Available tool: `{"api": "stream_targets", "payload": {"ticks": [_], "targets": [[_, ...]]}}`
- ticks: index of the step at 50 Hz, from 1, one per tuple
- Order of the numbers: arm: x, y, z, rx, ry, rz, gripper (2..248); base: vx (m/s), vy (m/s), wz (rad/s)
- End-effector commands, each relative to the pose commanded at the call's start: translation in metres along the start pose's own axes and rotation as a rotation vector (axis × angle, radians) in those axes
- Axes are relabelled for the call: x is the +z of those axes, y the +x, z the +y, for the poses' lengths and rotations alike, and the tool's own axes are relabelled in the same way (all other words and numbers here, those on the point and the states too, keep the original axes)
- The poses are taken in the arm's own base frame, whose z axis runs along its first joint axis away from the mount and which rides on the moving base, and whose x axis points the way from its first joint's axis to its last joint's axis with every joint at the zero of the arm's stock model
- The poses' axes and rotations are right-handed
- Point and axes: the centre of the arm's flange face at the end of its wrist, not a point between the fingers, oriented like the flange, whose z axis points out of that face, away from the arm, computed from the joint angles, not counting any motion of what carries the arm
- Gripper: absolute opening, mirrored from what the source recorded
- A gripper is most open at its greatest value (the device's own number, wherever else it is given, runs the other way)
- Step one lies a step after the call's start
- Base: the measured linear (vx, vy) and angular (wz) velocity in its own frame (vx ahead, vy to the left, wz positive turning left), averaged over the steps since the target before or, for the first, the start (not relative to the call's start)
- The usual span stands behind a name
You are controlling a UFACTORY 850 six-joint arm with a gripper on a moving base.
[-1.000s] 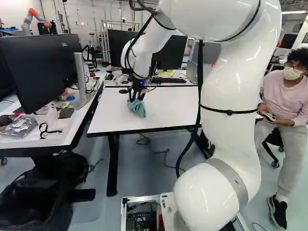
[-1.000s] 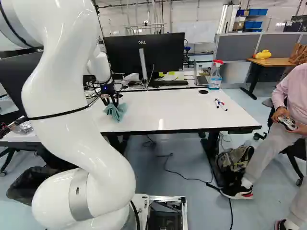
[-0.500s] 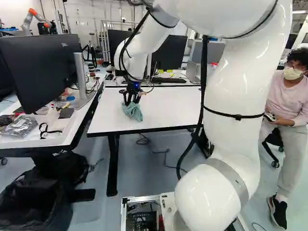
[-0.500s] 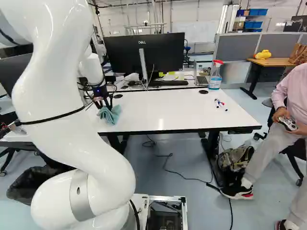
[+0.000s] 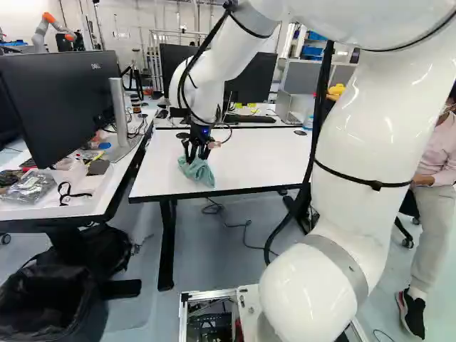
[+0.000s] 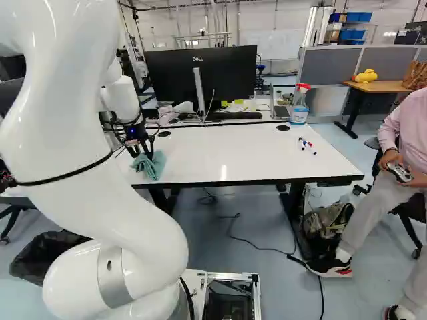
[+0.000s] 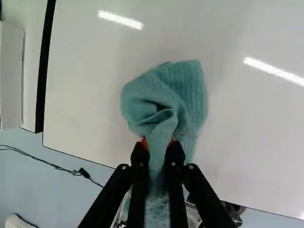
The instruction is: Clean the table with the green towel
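The end effector (image 5: 194,156) is clamped on a bunched fold of the green towel (image 5: 197,171). The towel seems to touch the white desk (image 6: 253,155), near its front edge, well apart from the pens (image 6: 306,145).

In the right base view, a white wall (image 6: 287,20) rises behind gray cubicle partitions (image 6: 327,63); a wooden desk (image 6: 383,86) stands before them on the pale blue-gray floor (image 6: 280,287).

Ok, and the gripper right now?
Gripper: closed on the green towel, a fold of it pinched between the two fingers.
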Motion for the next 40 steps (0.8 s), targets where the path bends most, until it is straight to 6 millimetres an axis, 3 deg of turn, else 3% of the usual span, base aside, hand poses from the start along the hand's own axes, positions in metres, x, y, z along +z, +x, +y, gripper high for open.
{"api": "stream_targets", "payload": {"ticks": [25,40], "targets": [[-0.005,-0.009,0.048,0.1,-0.016,0.004,47,0.0,0.0,0.0],[-0.016,-0.01,0.045,0.094,-0.014,0.026,47,0.0,0.0,0.0]]}}
